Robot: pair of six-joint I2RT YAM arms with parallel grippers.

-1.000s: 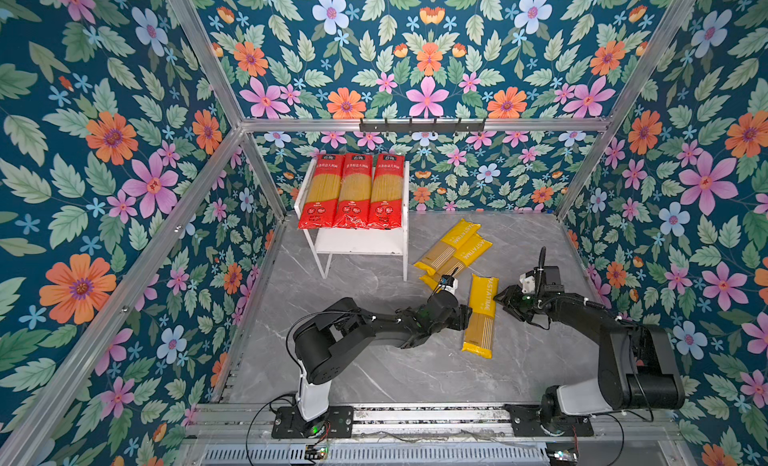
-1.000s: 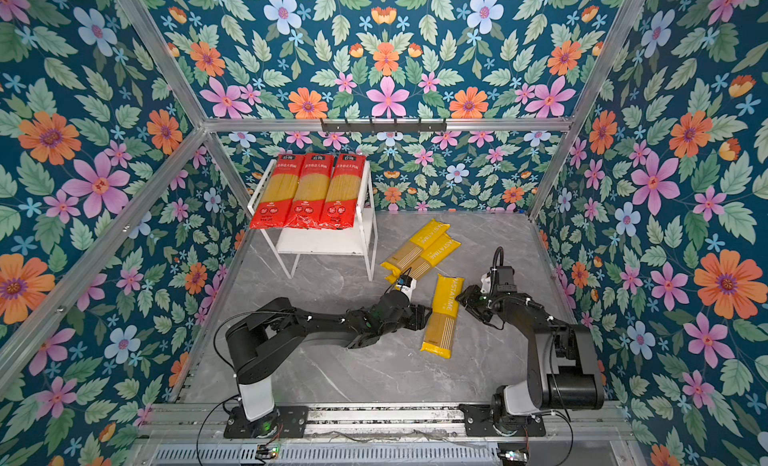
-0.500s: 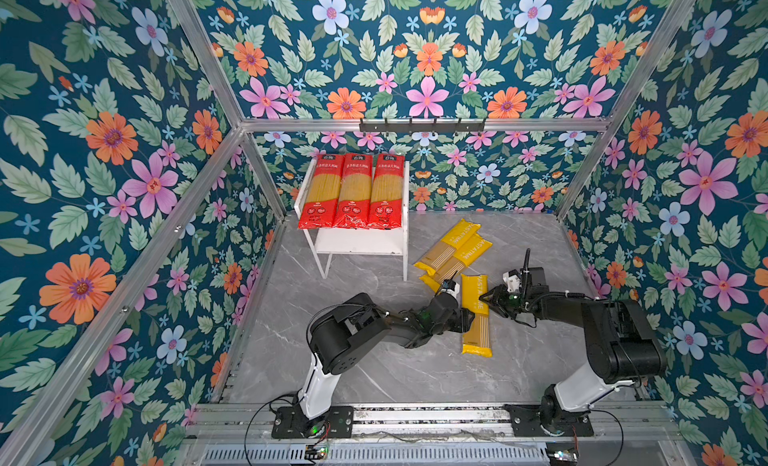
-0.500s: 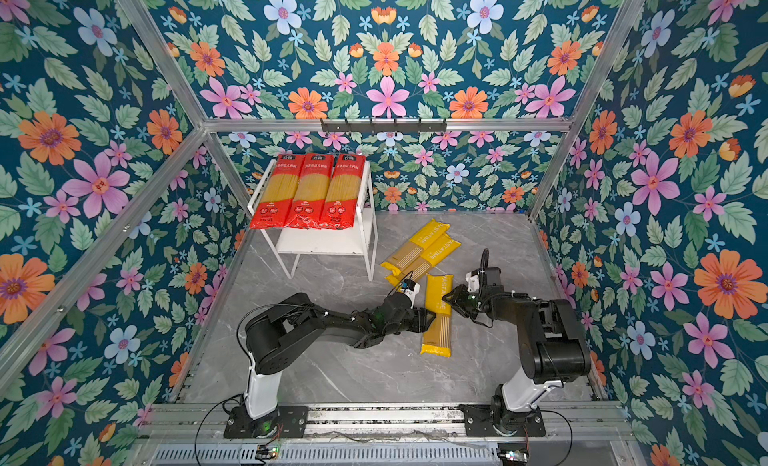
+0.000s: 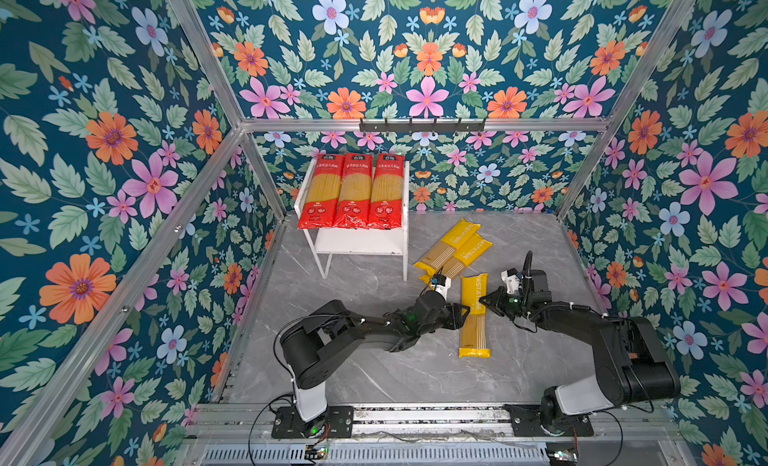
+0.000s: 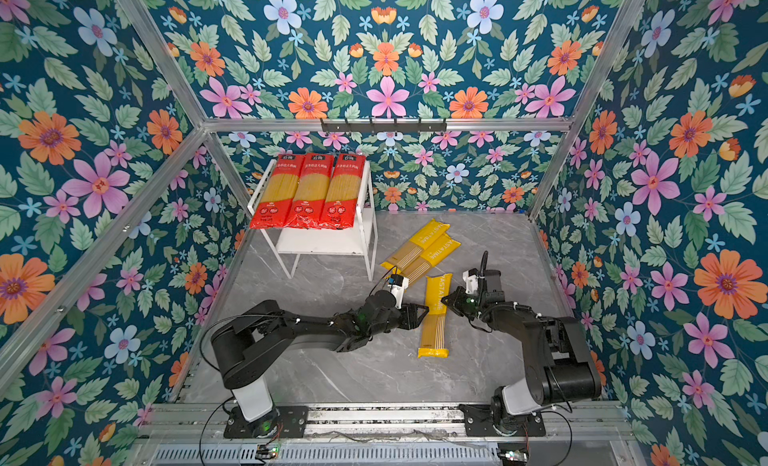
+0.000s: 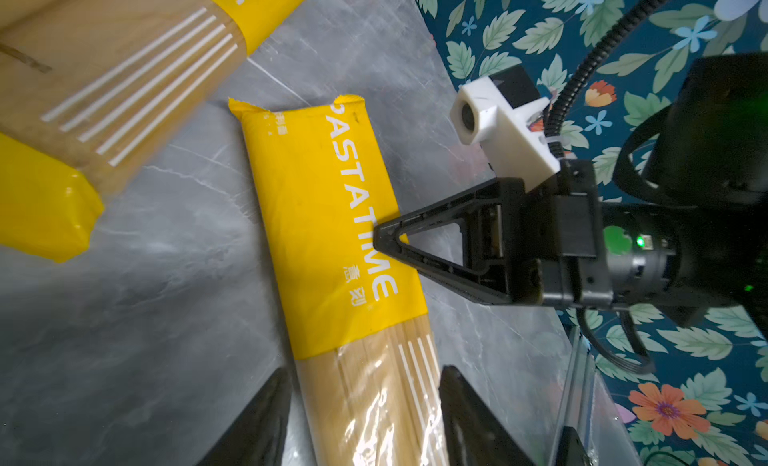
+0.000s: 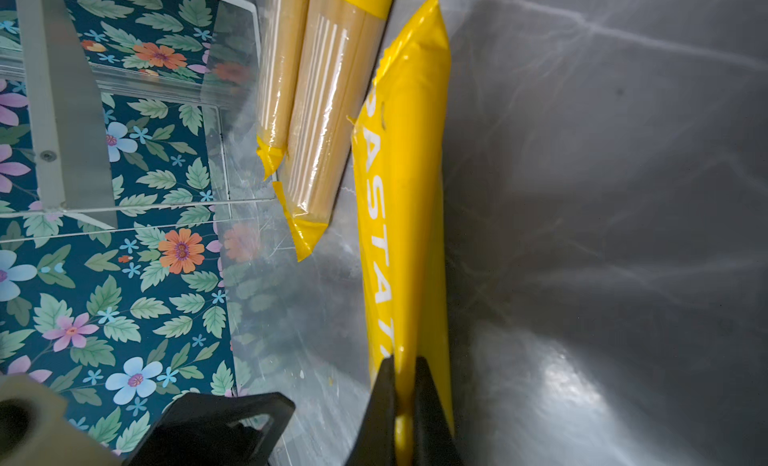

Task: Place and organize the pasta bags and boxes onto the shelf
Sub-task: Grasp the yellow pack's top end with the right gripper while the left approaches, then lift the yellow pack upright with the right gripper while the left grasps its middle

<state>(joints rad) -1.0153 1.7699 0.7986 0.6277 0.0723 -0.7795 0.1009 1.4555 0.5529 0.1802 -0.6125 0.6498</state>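
Observation:
One yellow PASTATIME pack (image 5: 473, 318) (image 6: 435, 318) lies lengthwise on the grey floor between the arms. My right gripper (image 5: 484, 305) (image 8: 403, 360) is shut on the edge of its yellow printed end (image 8: 401, 202). My left gripper (image 5: 464, 314) (image 7: 363, 374) stands open at the pack's left edge. Two more yellow packs (image 5: 453, 251) (image 6: 422, 249) lie side by side, slanted, just behind. Three red-ended packs (image 5: 355, 189) (image 6: 309, 189) cover the top board of the white shelf (image 5: 361, 247) at the back left.
Floral walls close in three sides. A black hook rail (image 5: 422, 126) runs along the back frame. A low clear panel (image 7: 575, 380) edges the floor on the right. The shelf's lower board (image 6: 320, 241) carries nothing. Arm bases sit on the front rail (image 5: 395, 418).
My right gripper has moved left to the near yellow pack and closed on its edge. The left arm has barely moved, its jaws staying at the pack's left side.

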